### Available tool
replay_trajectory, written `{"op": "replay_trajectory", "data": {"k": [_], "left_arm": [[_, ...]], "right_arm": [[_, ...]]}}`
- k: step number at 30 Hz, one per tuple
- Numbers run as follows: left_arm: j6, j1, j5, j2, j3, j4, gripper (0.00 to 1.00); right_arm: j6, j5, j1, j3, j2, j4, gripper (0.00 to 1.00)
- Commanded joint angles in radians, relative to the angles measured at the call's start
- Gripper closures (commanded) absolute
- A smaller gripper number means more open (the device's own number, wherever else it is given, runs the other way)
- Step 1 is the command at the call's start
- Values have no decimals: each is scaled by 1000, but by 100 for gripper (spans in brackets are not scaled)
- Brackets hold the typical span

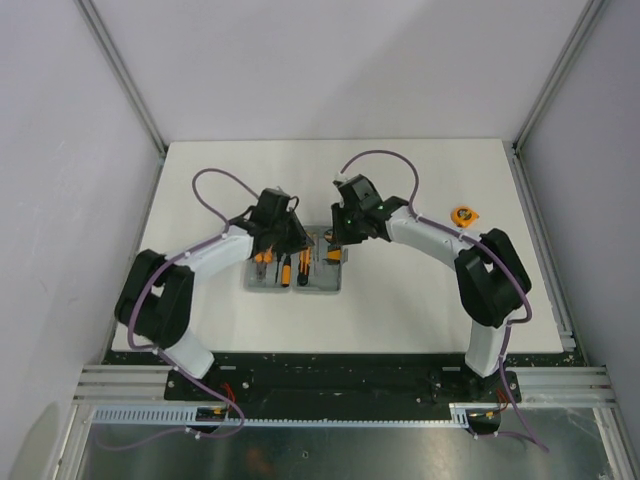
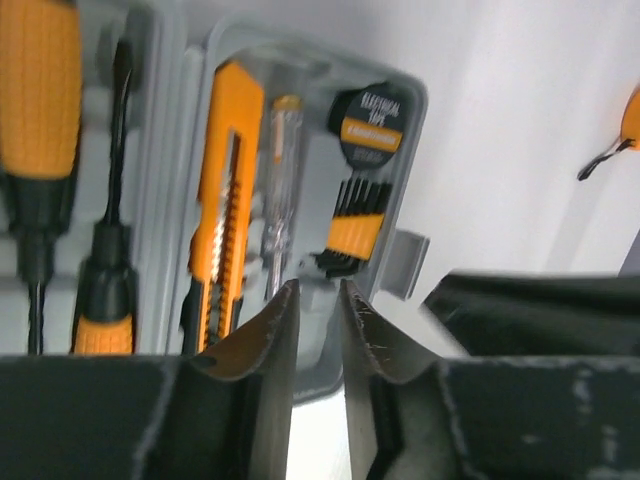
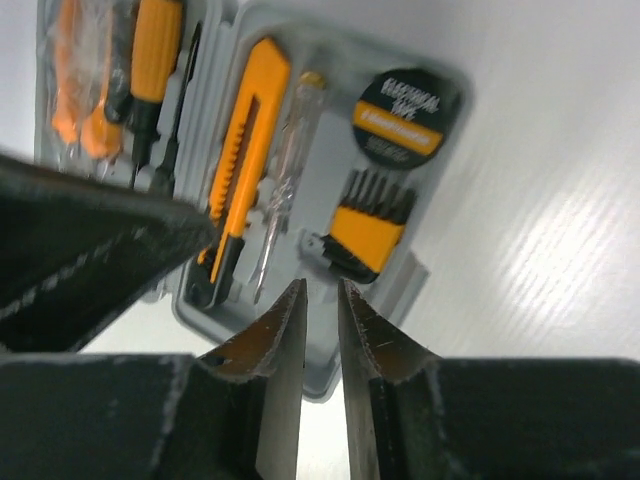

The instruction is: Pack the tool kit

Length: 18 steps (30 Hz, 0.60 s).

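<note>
At the middle of the white table [image 1: 400, 180], between the left arm [image 1: 190, 270] and the right arm [image 1: 440, 235]: grey case [image 1: 320, 289], lying open and flat, both halves facing up. In the right half, seated in moulded slots side by side: orange knife [image 3: 245, 150], clear-handled screwdriver [image 3: 285, 165], black roll of tape [image 3: 405, 118] with an orange label, and next to it a rack of bits [image 3: 368, 228] in orange and black. In the left half: two screwdrivers [image 2: 38, 110] with orange-and-black handles, laid head to tail, just beside each other. Further out, more orange handles [image 3: 75, 100], too blurred to name. Out on the bare table, well apart from the case and off to its right: orange tape measure [image 1: 464, 215], in no slot.

Above the case: both arms bent inward, heads close together.

Left gripper [image 2: 318, 305]: pointed at the edge of the right half, by the ends of the knife and the clear-handled screwdriver. Jaws parted by a narrow gap, nothing between them. Touching the case or not: not touching.

Right gripper [image 3: 320, 300]: hanging over that same edge, between the knife's black end and the rack of bits. Jaws likewise a little apart, holding nothing.

In the right wrist view: dark bulk of the left arm across the left half, covering the lower ends of the tools there. In the left wrist view: dark shape of the right arm just beside the case's latch tab [image 2: 405, 262].
</note>
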Motion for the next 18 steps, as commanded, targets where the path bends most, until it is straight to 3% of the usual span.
{"op": "replay_trajectory", "data": {"k": [1, 9, 18], "left_arm": [[105, 9, -10, 85, 112, 4, 75], [167, 17, 6, 228, 200, 5, 77], [215, 36, 14, 288, 223, 5, 79]], "right_arm": [[-30, -75, 42, -49, -56, 90, 77], [-16, -147, 103, -82, -3, 140, 80], [9, -147, 128, -82, 65, 151, 83]]}}
